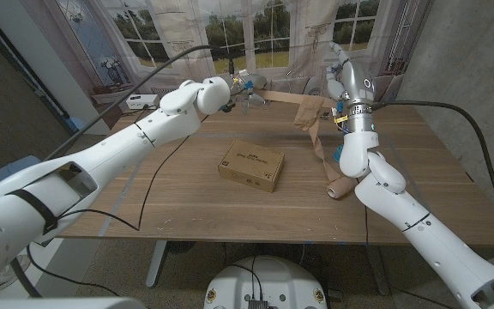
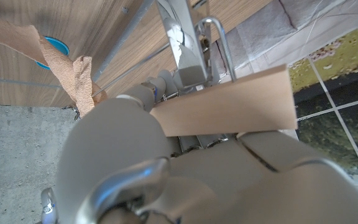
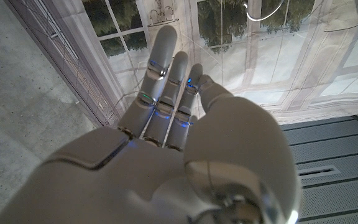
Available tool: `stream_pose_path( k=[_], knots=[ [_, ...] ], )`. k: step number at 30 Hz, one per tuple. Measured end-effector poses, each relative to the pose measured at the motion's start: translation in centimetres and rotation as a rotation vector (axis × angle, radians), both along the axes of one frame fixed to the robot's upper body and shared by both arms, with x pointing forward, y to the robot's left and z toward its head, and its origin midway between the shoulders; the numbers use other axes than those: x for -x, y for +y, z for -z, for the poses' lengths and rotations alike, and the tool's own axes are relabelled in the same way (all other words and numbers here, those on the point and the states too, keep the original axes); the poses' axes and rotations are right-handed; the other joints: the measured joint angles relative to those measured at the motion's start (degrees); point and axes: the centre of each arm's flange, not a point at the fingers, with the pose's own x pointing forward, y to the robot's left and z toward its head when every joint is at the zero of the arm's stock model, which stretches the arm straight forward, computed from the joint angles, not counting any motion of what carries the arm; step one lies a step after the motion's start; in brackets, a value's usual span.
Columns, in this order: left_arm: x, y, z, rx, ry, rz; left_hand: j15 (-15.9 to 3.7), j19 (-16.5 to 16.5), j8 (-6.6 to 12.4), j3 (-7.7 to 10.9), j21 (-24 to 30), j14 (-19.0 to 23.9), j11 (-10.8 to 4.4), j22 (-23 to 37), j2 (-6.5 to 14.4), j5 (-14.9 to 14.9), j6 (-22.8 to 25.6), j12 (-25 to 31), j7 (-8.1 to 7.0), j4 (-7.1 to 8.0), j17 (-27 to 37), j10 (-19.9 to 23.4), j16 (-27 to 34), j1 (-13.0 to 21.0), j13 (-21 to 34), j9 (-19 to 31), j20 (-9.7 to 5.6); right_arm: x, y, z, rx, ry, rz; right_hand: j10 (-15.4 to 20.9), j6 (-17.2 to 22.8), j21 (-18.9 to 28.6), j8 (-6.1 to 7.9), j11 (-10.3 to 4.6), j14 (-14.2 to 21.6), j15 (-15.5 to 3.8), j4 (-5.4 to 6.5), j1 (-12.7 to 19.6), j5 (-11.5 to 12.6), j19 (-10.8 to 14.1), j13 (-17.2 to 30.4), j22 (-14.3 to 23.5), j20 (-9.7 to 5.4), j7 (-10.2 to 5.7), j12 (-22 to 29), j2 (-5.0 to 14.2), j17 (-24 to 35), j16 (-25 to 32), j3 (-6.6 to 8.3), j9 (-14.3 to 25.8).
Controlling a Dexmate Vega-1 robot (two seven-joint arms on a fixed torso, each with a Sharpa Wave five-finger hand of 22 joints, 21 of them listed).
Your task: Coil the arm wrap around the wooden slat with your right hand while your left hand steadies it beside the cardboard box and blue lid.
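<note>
My left hand point(image 1: 228, 91) grips one end of the wooden slat point(image 1: 277, 96) and holds it in the air over the table's far side; the left wrist view shows the slat point(image 2: 229, 106) clamped in the hand point(image 2: 166, 168). The tan arm wrap point(image 1: 310, 112) is bunched around the slat's other end. A strip of it hangs down to a roll point(image 1: 340, 187) lying on the table. My right hand point(image 1: 343, 73) is raised just right of the wrap, fingers straight and holding nothing point(image 3: 166, 124). The cardboard box point(image 1: 251, 165) lies mid-table. The blue lid point(image 2: 55, 46) shows just right of the hanging wrap point(image 2: 73, 74).
A black cable point(image 1: 148, 184) trails across the table's left part. A small white object point(image 1: 140, 101) sits at the far left edge. A window backdrop point(image 1: 256, 34) hangs close behind the table point(image 1: 418, 172).
</note>
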Motion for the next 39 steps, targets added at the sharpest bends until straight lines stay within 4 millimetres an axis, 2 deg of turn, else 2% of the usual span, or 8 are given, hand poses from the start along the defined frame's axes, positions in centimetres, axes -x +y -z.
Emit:
stream_pose_path(
  k=[3, 6, 10, 14, 23, 27, 31, 39],
  knots=[
    [0.0, 0.0, 0.0, 0.001, 0.0, 0.0, 0.0, 0.0, -0.02, 0.0, 0.0, 0.0, 0.0, 0.01, 0.0, 0.0, 0.0, 0.0, 0.0, 0.0, 0.0, 0.0, 0.0, 0.0, 0.0, 0.0, 0.0, -0.2, -0.2, 0.5, 0.001, 0.05, 0.016, -6.48, -5.1, -3.47, 0.68, 0.37, -1.29, -1.29, 1.8, -5.74, 0.87, -0.7, 0.84, -0.06, 0.68, -0.69, -1.39, -4.34, -1.1, -2.48, -4.63, -0.03],
    [-0.1, 0.0, 0.0, 0.001, 0.0, 0.005, 0.0, 0.0, -0.03, 0.0, 0.0, 0.0, 0.0, -0.07, 0.0, 0.0, -0.01, 0.0, 0.01, 0.0, 0.0, 0.0, 0.0, 0.0, 0.0, 0.01, 0.0, 0.1, -0.2, 1.0, 0.015, 0.111, 0.028, -17.73, -3.23, -9.76, 1.35, 0.02, -12.22, -3.79, 4.23, -12.61, 3.16, -22.85, 2.13, 0.11, 4.0, -5.03, -3.53, -9.28, -5.05, -10.55, -10.48, 0.03],
    [-0.1, -0.1, 0.1, 0.001, 0.001, 0.009, 0.0, 0.0, -0.05, 0.0, 0.0, 0.0, 0.0, -0.07, 0.0, 0.0, -0.01, 0.0, 0.01, 0.0, 0.0, 0.0, 0.0, 0.0, 0.0, 0.01, 0.0, 0.0, -0.4, 1.6, 0.031, 0.197, 0.045, -27.1, -3.41, -15.59, 1.34, -0.01, -23.49, -2.24, 5.58, -16.55, 5.58, -31.85, 2.34, 0.11, 7.19, -6.49, -6.18, -12.64, -9.1, -15.17, -14.81, 0.29],
    [-0.2, -0.2, 0.1, 0.002, 0.004, 0.012, 0.0, 0.0, -0.09, 0.0, 0.0, 0.0, 0.0, -0.07, 0.0, 0.0, -0.01, 0.0, 0.02, 0.0, 0.0, 0.0, 0.0, 0.0, 0.0, 0.27, 0.0, 0.3, -0.3, 2.5, 0.058, 0.3, 0.072, -30.21, -10.04, -19.27, 0.22, 0.27, -26.81, -1.95, 6.36, -17.44, 8.19, -33.94, 1.86, 0.11, 8.13, -4.35, -8.34, -13.53, -11.82, -14.72, -17.44, 0.12],
    [-0.1, -0.6, 0.1, -0.001, 0.004, 0.018, 0.0, 0.0, -0.26, 0.0, 0.0, 0.0, 0.0, -0.06, 0.0, 0.0, -0.02, 0.0, 0.02, 0.0, 0.0, 0.0, 0.0, 0.0, 0.0, 0.28, 0.0, 1.0, -0.4, 4.6, 0.063, 0.413, 0.118, -30.36, -10.42, -23.89, 0.45, 0.33, -24.64, -2.0, 7.07, -17.9, 11.75, -34.6, 1.4, 0.1, 8.83, 0.38, -9.54, -13.99, -14.98, -13.05, -21.0, -0.03],
    [-0.1, -0.7, 0.1, -0.006, 0.004, 0.016, 0.0, 0.0, -0.29, 0.0, 0.0, 0.0, 0.0, -0.06, 0.0, 0.0, -0.02, 0.0, 0.03, 0.0, 0.0, 0.0, 0.0, 0.0, 0.0, 0.13, 0.0, 1.7, -0.4, 5.4, 0.055, 0.433, 0.121, -35.84, -10.42, -27.18, 3.58, 4.43, -32.63, 1.69, 8.36, -20.82, 13.39, -35.67, 1.45, 0.38, 12.48, -3.38, -11.98, -14.56, -16.72, -15.05, -24.68, 0.35],
    [-0.1, -0.8, 0.1, -0.008, 0.005, 0.013, 0.0, 0.0, -0.37, 0.0, 0.0, 0.0, 0.0, -0.06, 0.0, 0.0, -0.03, 0.0, 0.03, 0.0, 0.0, 0.0, 0.0, 0.0, 0.0, 0.18, 0.0, 2.4, -0.5, 5.8, 0.053, 0.441, 0.12, -44.93, -10.44, -31.35, 4.78, 7.88, -42.71, 5.09, 9.69, -22.36, 13.96, -37.66, 1.57, 0.38, 15.99, -3.75, -15.48, -13.57, -19.34, -15.47, -27.71, 0.91],
    [0.0, -1.1, 0.0, -0.015, 0.004, 0.014, 0.0, 0.0, -0.48, 0.0, 0.0, 0.0, 0.0, -0.05, 0.0, 0.0, -0.04, 0.0, 0.04, 0.0, 0.0, 0.0, 0.0, 0.0, 0.0, 0.3, 0.0, 3.7, -1.3, 5.7, 0.07, 0.476, 0.133, -48.01, -5.26, -37.76, 7.27, 8.3, -50.25, 7.57, 10.47, -22.68, 13.96, -41.97, 0.01, 0.22, 16.72, -7.64, -16.81, -12.11, -24.17, -15.39, -29.76, 1.48]
  ],
)
